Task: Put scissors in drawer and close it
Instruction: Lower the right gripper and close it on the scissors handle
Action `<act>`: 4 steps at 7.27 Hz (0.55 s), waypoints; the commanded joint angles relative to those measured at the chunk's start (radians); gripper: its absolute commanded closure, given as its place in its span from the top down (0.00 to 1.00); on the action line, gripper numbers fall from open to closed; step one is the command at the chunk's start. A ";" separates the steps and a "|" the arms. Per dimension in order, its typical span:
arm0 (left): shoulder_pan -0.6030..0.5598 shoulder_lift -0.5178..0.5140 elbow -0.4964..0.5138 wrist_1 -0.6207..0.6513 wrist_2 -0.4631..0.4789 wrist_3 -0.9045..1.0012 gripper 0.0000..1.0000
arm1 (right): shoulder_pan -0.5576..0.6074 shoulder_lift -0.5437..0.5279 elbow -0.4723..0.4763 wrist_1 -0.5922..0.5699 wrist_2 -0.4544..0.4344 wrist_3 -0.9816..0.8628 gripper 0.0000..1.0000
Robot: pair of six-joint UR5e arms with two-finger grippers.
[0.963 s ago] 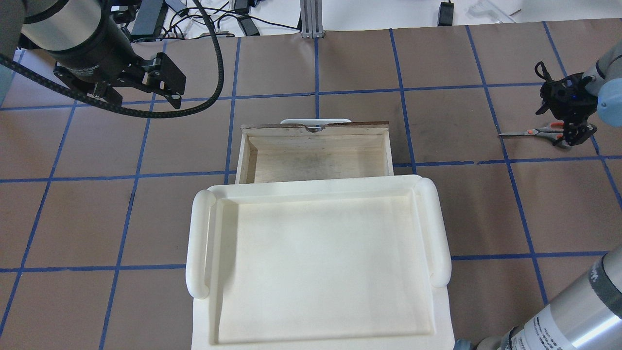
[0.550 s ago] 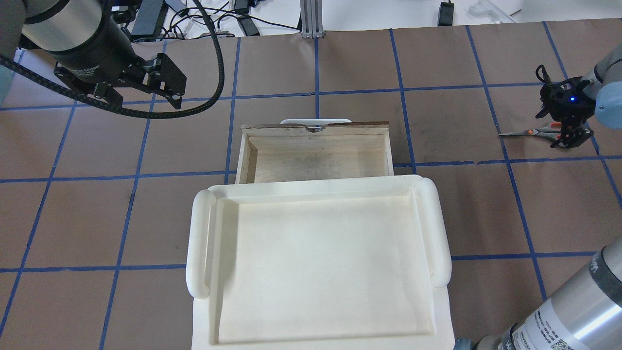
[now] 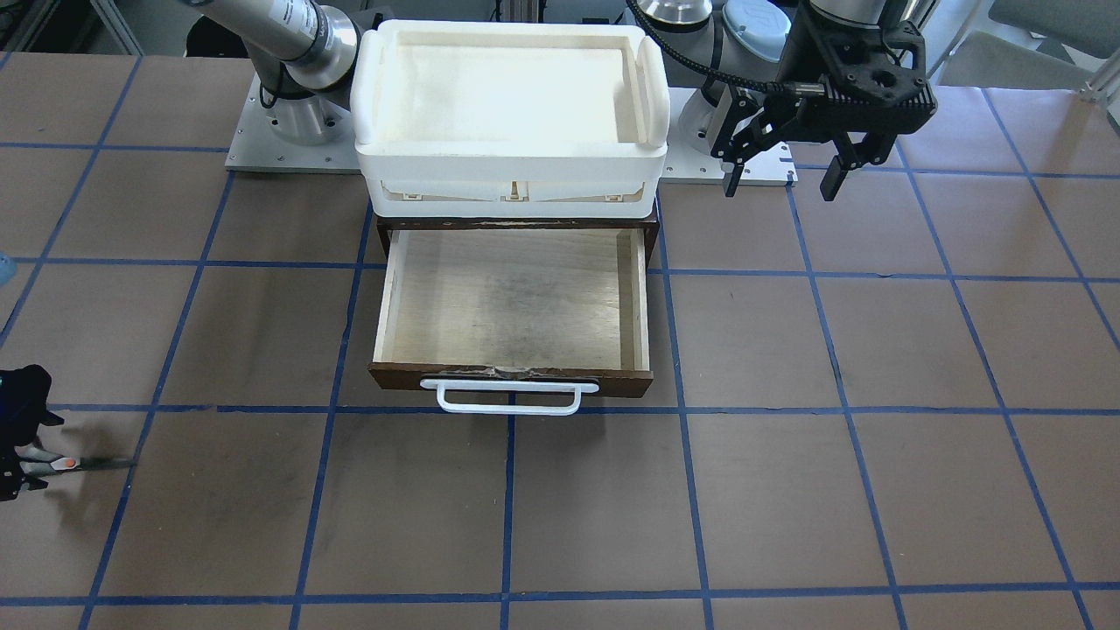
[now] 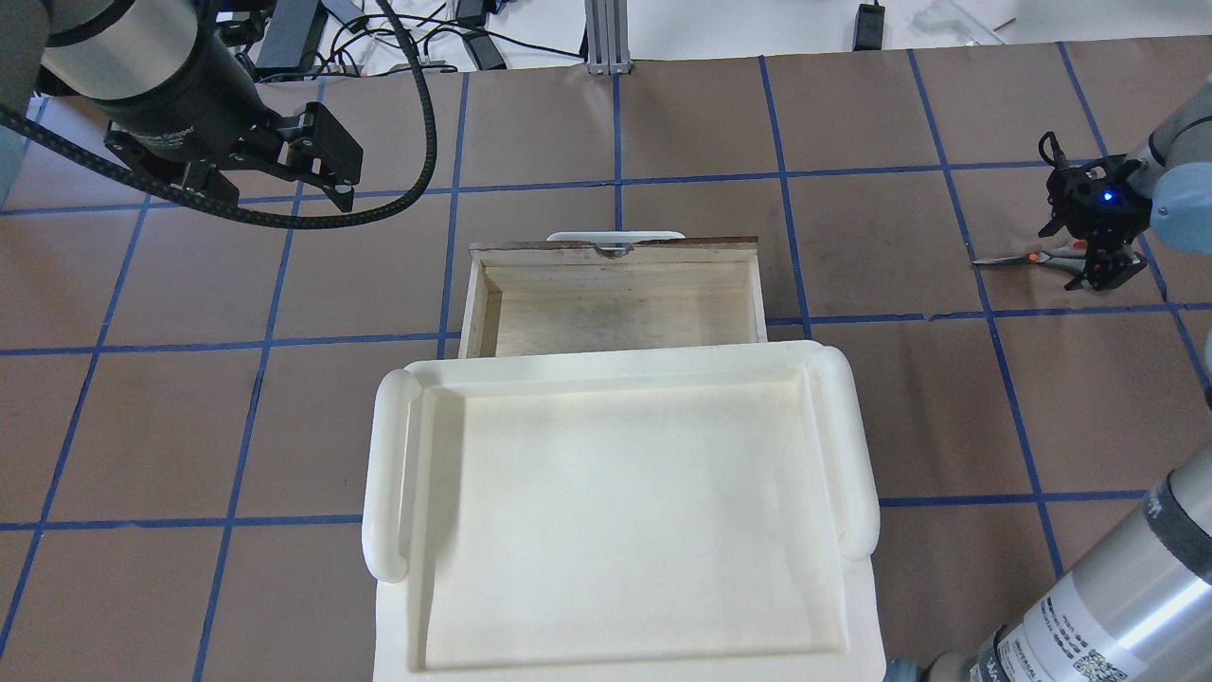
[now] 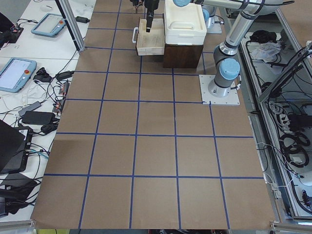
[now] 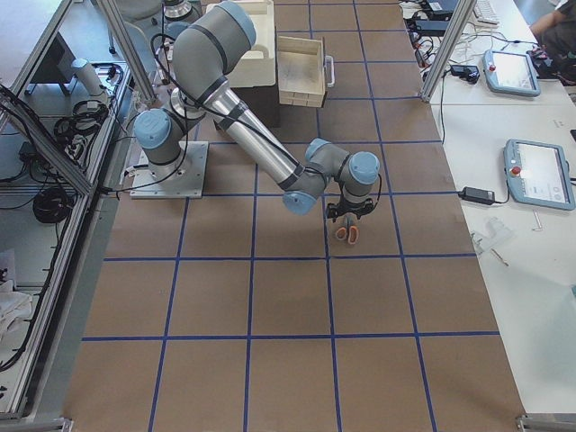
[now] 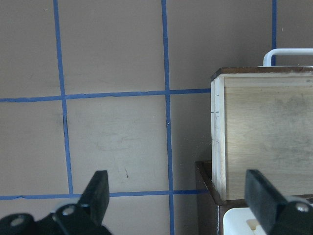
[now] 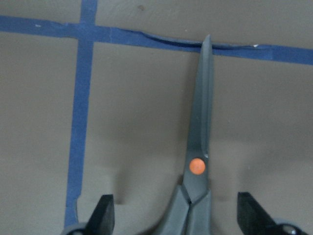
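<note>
The scissors lie flat between the spread fingers of the right hand, blades outward

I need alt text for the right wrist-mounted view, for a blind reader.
Closed scissors lie on the table, blades pointing up to a blue tape line, with an orange pivot dot. The right gripper is open, one finger on each side of the handles.
</note>
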 commanded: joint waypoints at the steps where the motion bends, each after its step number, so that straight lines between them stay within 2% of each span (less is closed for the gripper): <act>1: 0.000 0.000 0.000 0.000 0.000 -0.002 1.00 | 0.001 0.008 0.000 -0.002 -0.012 0.026 0.68; 2: 0.000 0.000 0.000 0.001 0.000 -0.002 1.00 | -0.001 0.007 -0.002 -0.005 -0.013 0.026 0.56; 3: 0.000 0.000 0.000 0.001 0.000 -0.002 1.00 | 0.001 0.008 -0.002 -0.022 -0.014 0.030 0.22; 4: 0.000 0.000 0.000 0.000 0.000 -0.002 1.00 | 0.001 0.005 0.000 -0.028 -0.014 0.058 0.00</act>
